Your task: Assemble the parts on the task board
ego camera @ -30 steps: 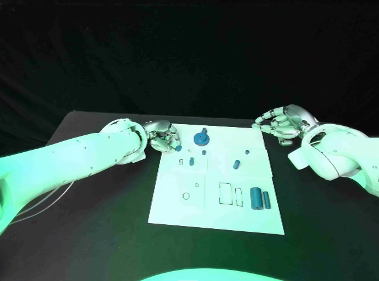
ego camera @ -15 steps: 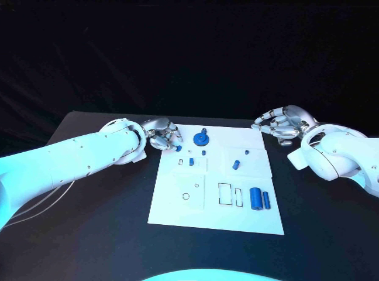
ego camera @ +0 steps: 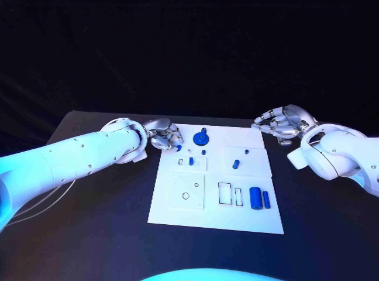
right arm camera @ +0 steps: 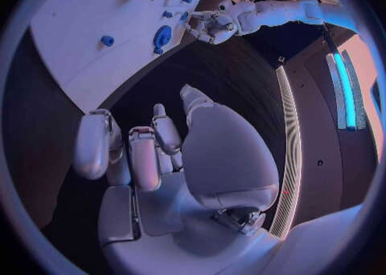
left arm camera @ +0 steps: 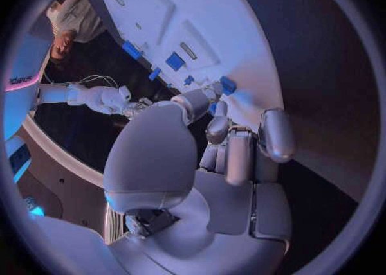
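- The white board (ego camera: 214, 202) lies in the middle of the black surface (ego camera: 97, 234), and most of the blue parts on it look unplaced.
- A round blue part with a peg (ego camera: 201, 138) sits near the board's far edge. A few small blue pieces (ego camera: 236, 164) stand around the middle. A blue cylinder (ego camera: 254, 198) and a thinner blue bar (ego camera: 265, 199) lie loose by the right-hand edge, beside two outlined slots.
- The left hand (ego camera: 164, 137) is at the board's far left corner, fingers curled above a small blue piece (left arm camera: 228, 85); it stands on the board just below the fingertips, not held.
- The right hand (ego camera: 281, 124) hovers off the board's far right corner, fingers curled in, holding nothing.
- Judging by the loose parts and bare outlines, the assembly is at an early stage, with most of the seating left.
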Robot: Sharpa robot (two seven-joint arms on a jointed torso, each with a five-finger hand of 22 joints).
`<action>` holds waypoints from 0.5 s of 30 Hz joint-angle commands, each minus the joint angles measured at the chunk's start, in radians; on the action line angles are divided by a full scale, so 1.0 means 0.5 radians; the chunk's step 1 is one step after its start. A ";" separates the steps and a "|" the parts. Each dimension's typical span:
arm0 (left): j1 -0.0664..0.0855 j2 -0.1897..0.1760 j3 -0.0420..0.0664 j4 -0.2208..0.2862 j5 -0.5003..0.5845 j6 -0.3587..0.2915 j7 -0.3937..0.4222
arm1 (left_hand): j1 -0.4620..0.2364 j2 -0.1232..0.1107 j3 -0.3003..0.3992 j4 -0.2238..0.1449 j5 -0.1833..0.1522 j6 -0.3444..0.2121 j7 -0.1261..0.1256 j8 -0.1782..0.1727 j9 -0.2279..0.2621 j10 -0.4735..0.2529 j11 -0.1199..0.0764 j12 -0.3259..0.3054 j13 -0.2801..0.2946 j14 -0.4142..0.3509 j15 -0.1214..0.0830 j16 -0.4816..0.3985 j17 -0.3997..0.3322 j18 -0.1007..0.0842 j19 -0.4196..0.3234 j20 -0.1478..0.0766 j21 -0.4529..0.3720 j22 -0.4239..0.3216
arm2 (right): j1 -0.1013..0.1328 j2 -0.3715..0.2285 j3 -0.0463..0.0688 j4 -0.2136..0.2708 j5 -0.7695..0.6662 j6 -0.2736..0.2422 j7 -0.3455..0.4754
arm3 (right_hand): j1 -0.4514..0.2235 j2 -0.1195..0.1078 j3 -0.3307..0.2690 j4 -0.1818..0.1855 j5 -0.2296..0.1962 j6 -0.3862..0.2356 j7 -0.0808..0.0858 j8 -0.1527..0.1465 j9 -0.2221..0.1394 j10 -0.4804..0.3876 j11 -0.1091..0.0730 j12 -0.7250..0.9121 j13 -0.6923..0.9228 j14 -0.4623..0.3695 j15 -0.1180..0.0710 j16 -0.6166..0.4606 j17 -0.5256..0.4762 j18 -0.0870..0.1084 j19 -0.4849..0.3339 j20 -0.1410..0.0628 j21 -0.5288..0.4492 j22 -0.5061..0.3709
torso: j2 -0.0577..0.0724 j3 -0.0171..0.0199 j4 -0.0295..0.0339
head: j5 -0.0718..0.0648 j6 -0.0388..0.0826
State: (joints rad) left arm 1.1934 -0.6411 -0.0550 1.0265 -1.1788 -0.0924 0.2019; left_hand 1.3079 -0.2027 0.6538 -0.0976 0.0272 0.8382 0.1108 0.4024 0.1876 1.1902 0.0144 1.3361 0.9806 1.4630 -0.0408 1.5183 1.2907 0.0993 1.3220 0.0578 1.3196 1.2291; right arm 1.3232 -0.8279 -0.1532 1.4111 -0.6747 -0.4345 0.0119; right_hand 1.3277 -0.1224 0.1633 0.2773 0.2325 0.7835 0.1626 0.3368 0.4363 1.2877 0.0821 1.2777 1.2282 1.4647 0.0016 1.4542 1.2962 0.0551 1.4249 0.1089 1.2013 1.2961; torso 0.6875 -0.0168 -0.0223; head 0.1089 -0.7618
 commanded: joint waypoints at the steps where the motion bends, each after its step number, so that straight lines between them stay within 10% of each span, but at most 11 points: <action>1: 0.001 0.014 0.002 -0.014 -0.015 0.017 -0.011 | 0.003 0.023 -0.063 0.023 0.046 0.013 0.006 -0.020 -0.015 -0.002 0.010 0.023 0.023 0.127 0.005 0.038 0.363 -0.021 0.009 0.013 0.021 0.034 | -0.001 0.002 0.000 0.001 -0.002 0.004 0.004 | -0.075 -0.009 0.048 0.016 0.038 -0.020 -0.006 0.034 0.009 -0.015 -0.014 -0.011 -0.006 0.112 -0.007 -0.021 0.153 0.047 -0.010 -0.015 -0.011 0.178 | 0.000 0.0004 0.001 | 0.002 -0.001; 15: 0.001 0.055 0.002 -0.062 -0.043 0.041 -0.022 | 0.039 0.061 -0.032 0.012 0.045 0.043 0.006 -0.028 -0.012 0.002 0.013 0.025 0.034 0.131 0.009 0.041 0.372 -0.022 0.012 0.017 0.025 0.039 | -0.002 0.005 0.000 0.000 -0.002 0.005 0.004 | -0.075 -0.009 0.048 0.016 0.038 -0.020 -0.006 0.034 0.009 -0.015 -0.014 -0.011 -0.006 0.112 -0.007 -0.021 0.153 0.047 -0.010 -0.015 -0.011 0.178 | 0.000 -0.0006 0.001 | 0.001 -0.003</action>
State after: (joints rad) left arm 1.1934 -0.6163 -0.0548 0.9953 -1.1994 -0.0772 0.1913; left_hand 1.3307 -0.1799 0.6539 -0.0977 0.0272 0.8465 0.1117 0.4023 0.1877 1.1903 0.0145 1.3361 0.9808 1.4630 -0.0407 1.5183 1.2907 0.0994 1.3222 0.0579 1.3196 1.2306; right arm 1.3229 -0.8265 -0.1532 1.4107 -0.6747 -0.4344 0.0120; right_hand 1.3277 -0.1224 0.1633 0.2774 0.2325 0.7834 0.1627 0.3368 0.4363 1.2877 0.0821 1.2777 1.2282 1.4648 0.0016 1.4542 1.2962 0.0552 1.4249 0.1090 1.2013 1.2961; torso 0.6875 -0.0168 -0.0229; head 0.1107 -0.7625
